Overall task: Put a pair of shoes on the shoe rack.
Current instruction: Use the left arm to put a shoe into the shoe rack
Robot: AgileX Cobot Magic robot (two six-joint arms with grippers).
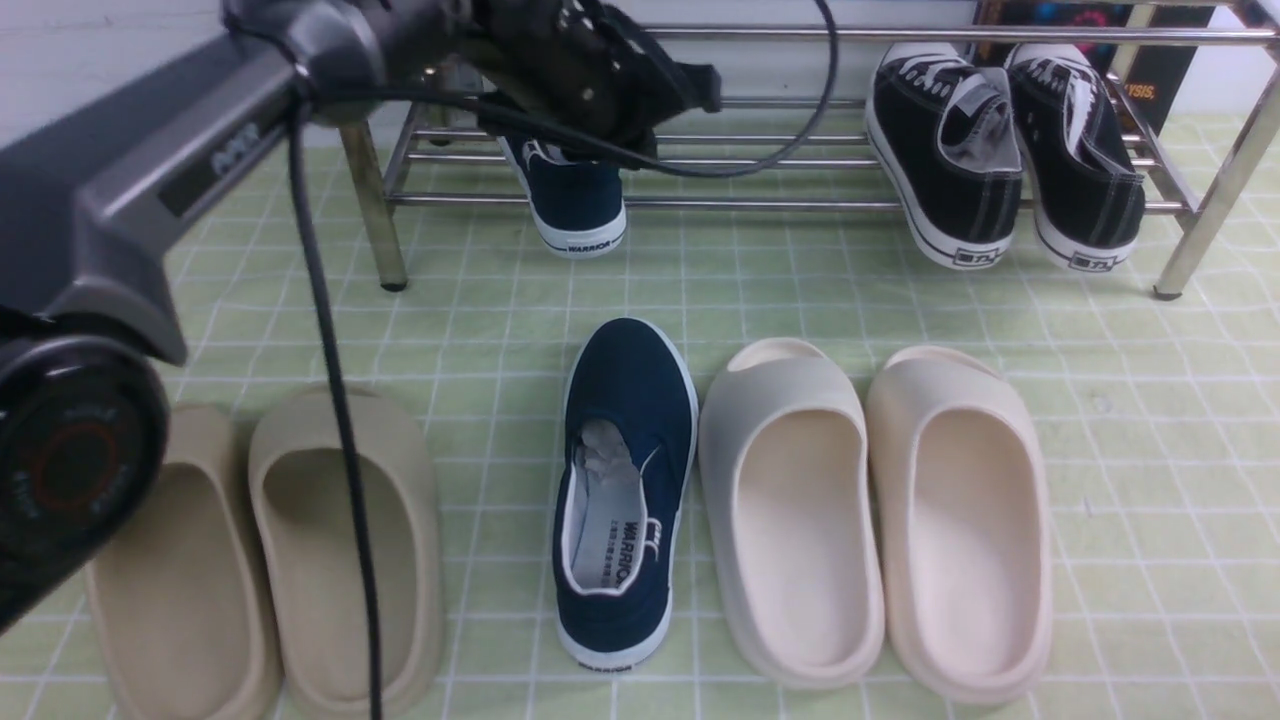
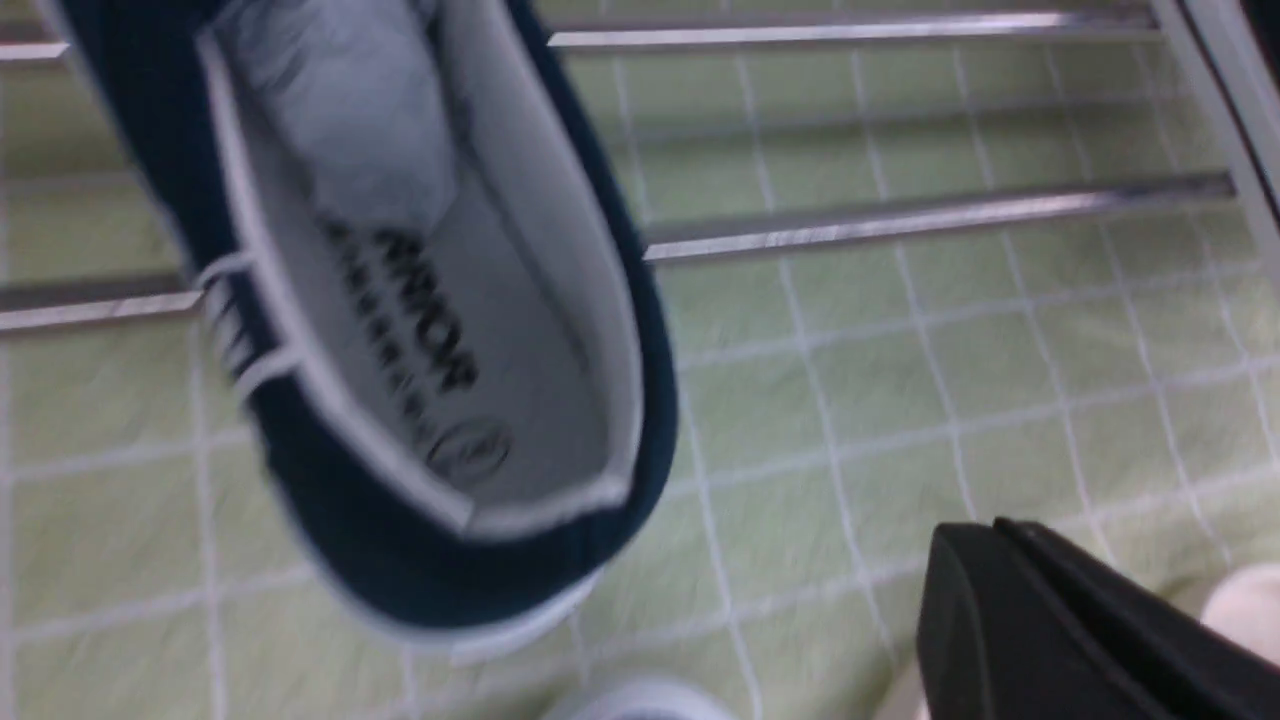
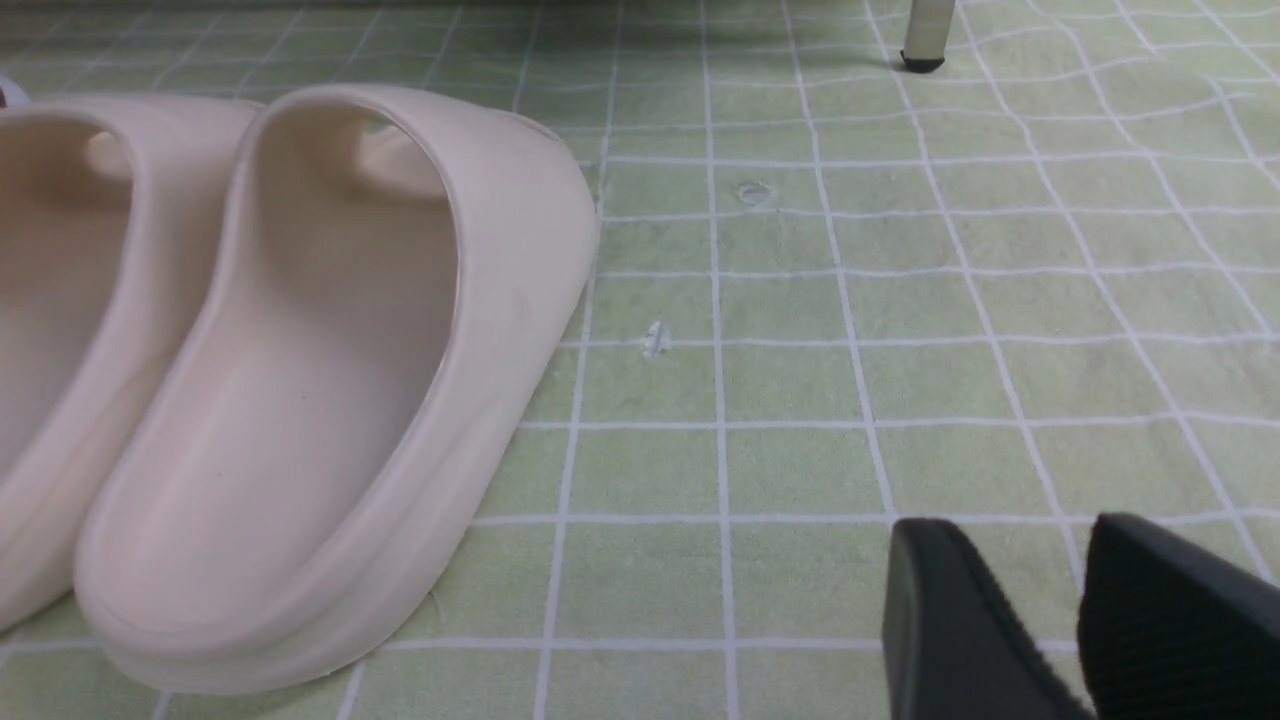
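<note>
Counting footwear in the front view: eight pieces, plus one rack [image 1: 800, 203]. Two are blue. First blue shoe [image 1: 575, 205] sits on the rack's left end, toe inward, heel hanging past the front bar. Second blue shoe [image 1: 625, 480] lies on the green checked mat [image 1: 1150, 420], toe toward the rack, between the two pairs of slides and just beside the nearer cream one. Two black sneakers [image 1: 945, 165] [image 1: 1085, 170] occupy the rack's right end, side by side, heels out. Two tan slides [image 1: 180, 570] [image 1: 345, 550] lie on the mat at left, two cream slides [image 1: 790, 520] [image 1: 960, 520] at right. Left pincer [image 1: 598, 115] hangs directly over the first blue shoe and hides its toe half; contact not readable from here.

Left wrist view, blurred. One shoe, the first blue shoe, seen from above: white lining, crumpled paper inside, dark print on the insole. It rests across the rack's bars; two bars show plainly. One black finger [image 2: 1060, 630] sits in a corner, apart from the shoe's heel, bare mat between them. The pincer is nearly clenched.

Right wrist view. Two cream slides, one leg of the rack [image 3: 922, 40], mat. Right pincer [image 3: 1045, 560] is low over bare mat, apart from the slides. Its two fingertips [image 3: 950, 610] stand slightly parted, a sliver of mat between them, nothing grasped.
</note>
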